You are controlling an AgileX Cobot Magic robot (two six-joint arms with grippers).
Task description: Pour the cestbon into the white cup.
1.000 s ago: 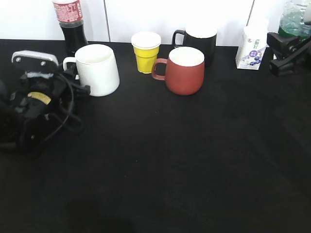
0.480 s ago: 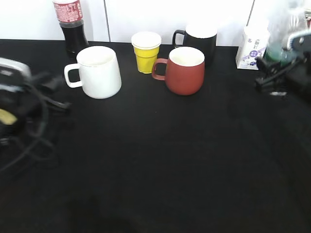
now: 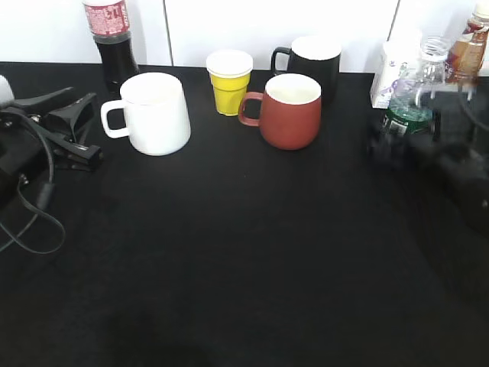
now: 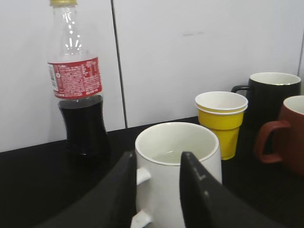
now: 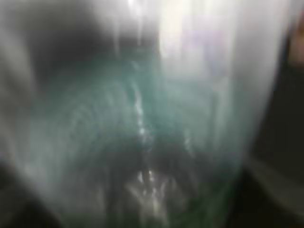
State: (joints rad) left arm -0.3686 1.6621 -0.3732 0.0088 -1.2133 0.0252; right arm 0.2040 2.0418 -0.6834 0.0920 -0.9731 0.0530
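Note:
The white cup [image 3: 153, 115] stands at the back left, its handle toward my left gripper [image 3: 95, 126]. That gripper is open and empty, just left of the handle. In the left wrist view the cup [image 4: 176, 156] is seen between and beyond the two dark fingers [image 4: 197, 190], and its inside looks empty. The cestbon [image 3: 409, 107], clear with a green label and no cap, stands upright on the table at the right by my right gripper [image 3: 416, 141], which is blurred. In the right wrist view the bottle [image 5: 142, 123] fills the frame and hides the jaws.
A cola bottle [image 3: 111, 38], a yellow cup [image 3: 229, 80], a black mug [image 3: 313, 61] and a red-brown mug [image 3: 290, 111] stand along the back. A milk carton [image 3: 386, 73] and a brown bottle [image 3: 467, 50] stand at the back right, behind the cestbon.
My right gripper has carried the cestbon down and to the left from the top right corner. My left gripper has drawn back left from the cup, which has turned slightly.

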